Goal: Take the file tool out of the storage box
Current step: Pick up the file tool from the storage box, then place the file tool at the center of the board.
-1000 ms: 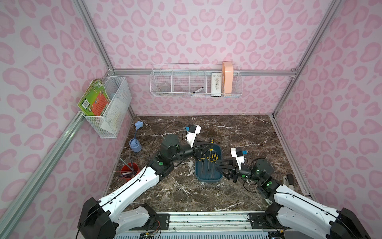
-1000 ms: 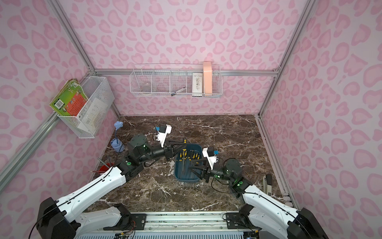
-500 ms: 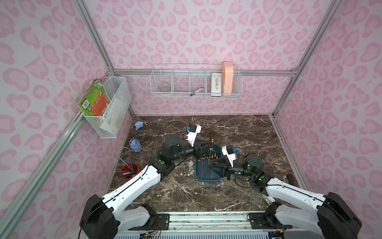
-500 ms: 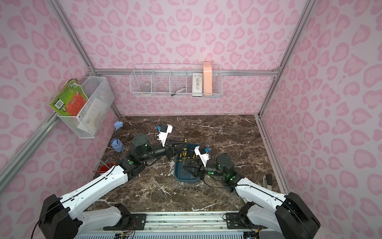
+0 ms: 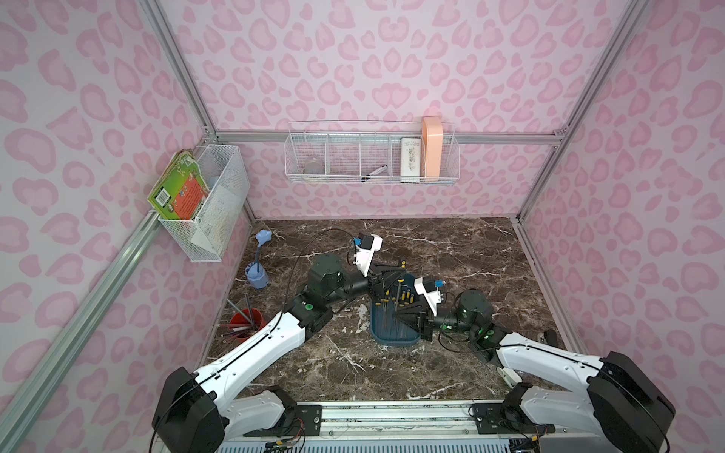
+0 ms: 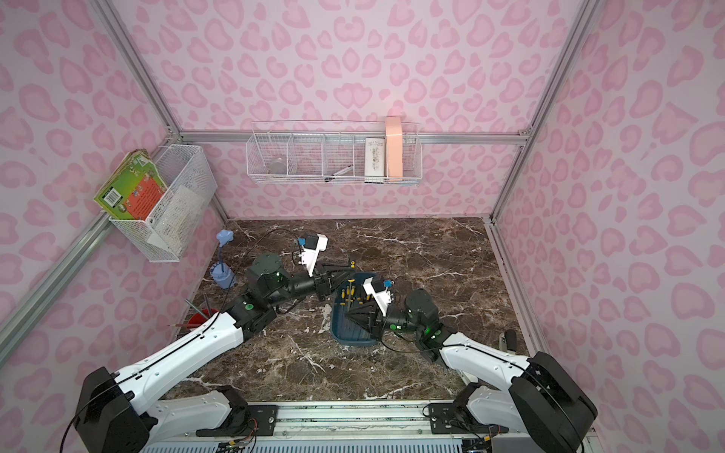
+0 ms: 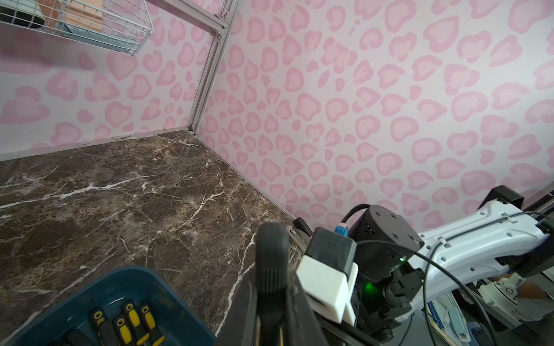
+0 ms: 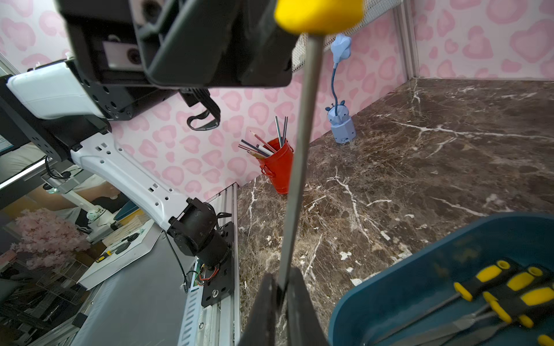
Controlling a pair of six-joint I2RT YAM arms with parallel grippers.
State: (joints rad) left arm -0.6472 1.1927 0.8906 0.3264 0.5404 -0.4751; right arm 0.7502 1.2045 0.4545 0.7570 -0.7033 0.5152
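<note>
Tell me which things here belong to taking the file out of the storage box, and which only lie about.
Job in hand:
storage box
file, gripped by the left tool at the handle and the right tool at the shaft

Lying about:
other files in the box
red pencil pot
blue lamp
back wire basket
side wire basket with green book

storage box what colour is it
The storage box is dark teal-blue, clearest in the right wrist view.

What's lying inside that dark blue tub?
Several files with black-and-yellow handles lie side by side in the storage box. In a top view the right gripper, gripping the file tool, hangs over the tub's middle, so what lies beneath it cannot be seen.
</note>
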